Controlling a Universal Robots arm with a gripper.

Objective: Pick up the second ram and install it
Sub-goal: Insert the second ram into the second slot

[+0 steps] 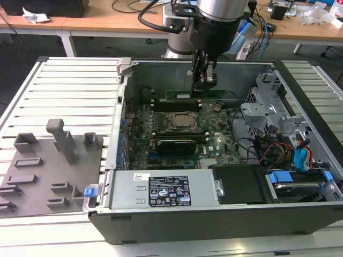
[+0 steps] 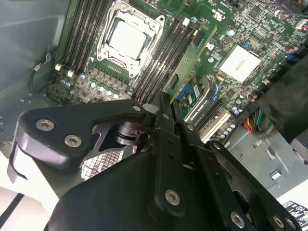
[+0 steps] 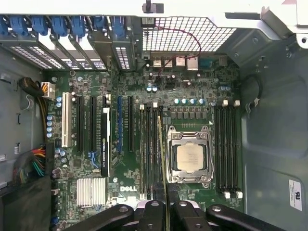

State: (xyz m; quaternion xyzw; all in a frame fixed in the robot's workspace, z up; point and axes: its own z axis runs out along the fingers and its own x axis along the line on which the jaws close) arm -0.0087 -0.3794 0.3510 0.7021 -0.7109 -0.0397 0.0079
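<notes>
In the exterior view my gripper [image 1: 202, 84] hangs inside the open computer case, shut on the second ram [image 1: 195, 95]. This long green stick is held level on its edge high above the memory slots on the near side of the CPU socket [image 1: 179, 121]. The first wrist view shows the second ram [image 3: 161, 149] edge-on as a thin line over the slot bank beside the CPU socket [image 3: 190, 156], with my gripper [image 3: 163, 208] clamped on it. In the second wrist view the second ram [image 2: 192, 57] runs out from my gripper [image 2: 166, 109] over the motherboard.
A grey plastic tray [image 1: 32, 182] with blocks lies on the slatted table at the exterior view's left. The drive cage and cable bundle [image 1: 284, 144] fill the case's right side. The power supply [image 1: 161, 190] sits at the front. An expansion card [image 3: 105, 139] stands in a slot.
</notes>
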